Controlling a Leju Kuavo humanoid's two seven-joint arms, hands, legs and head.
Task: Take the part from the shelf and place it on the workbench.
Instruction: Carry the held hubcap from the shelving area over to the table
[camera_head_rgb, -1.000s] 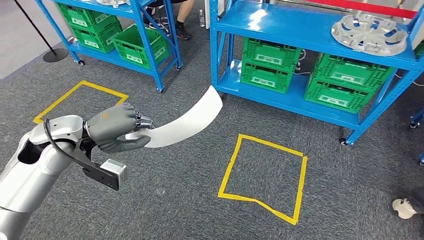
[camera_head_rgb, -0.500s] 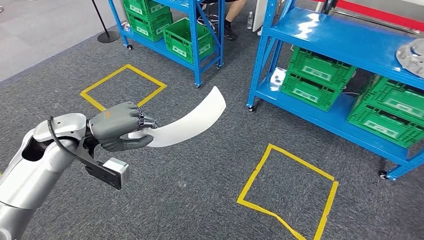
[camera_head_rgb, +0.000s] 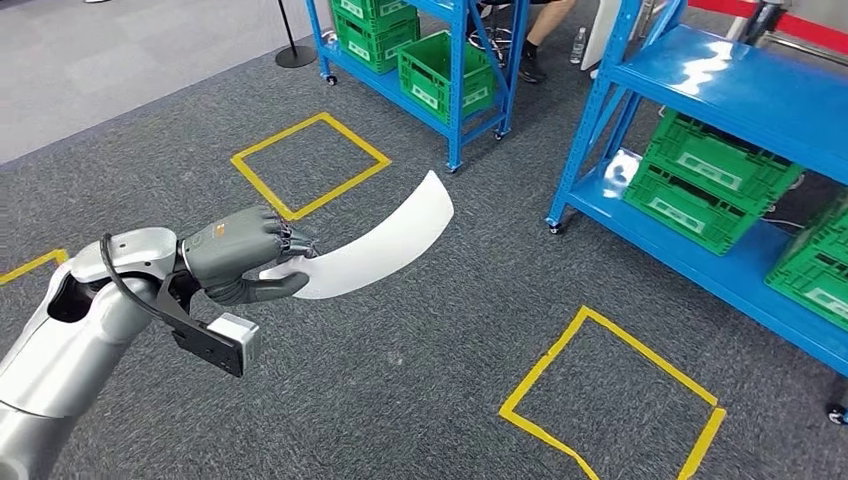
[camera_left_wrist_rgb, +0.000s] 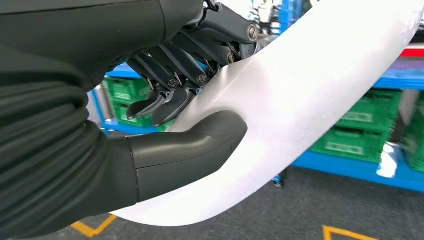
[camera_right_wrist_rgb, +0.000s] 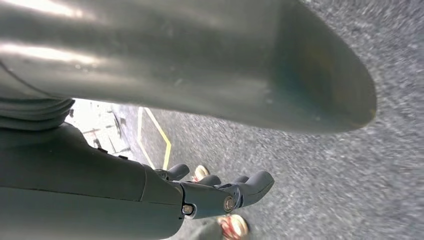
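Gripping one end of the curved white part (camera_head_rgb: 375, 245), the left hand (camera_head_rgb: 245, 256) holds it out over the grey carpet (camera_head_rgb: 400, 380), the thumb (camera_left_wrist_rgb: 190, 147) pressed on one face and the dark fingers (camera_left_wrist_rgb: 175, 95) on the other. The part's free end points toward the blue shelf (camera_head_rgb: 730, 95) that carries green crates (camera_head_rgb: 715, 180). Yellow tape squares (camera_head_rgb: 610, 395) mark the carpet, one beyond the part and one on the shelf side of it. A second blue rack (camera_head_rgb: 455, 60) with green crates stands farther back. The right hand (camera_right_wrist_rgb: 220, 192) hangs over the carpet, empty, its fingers spread and nearly straight; a person's shoes (camera_right_wrist_rgb: 230, 227) show just past it.
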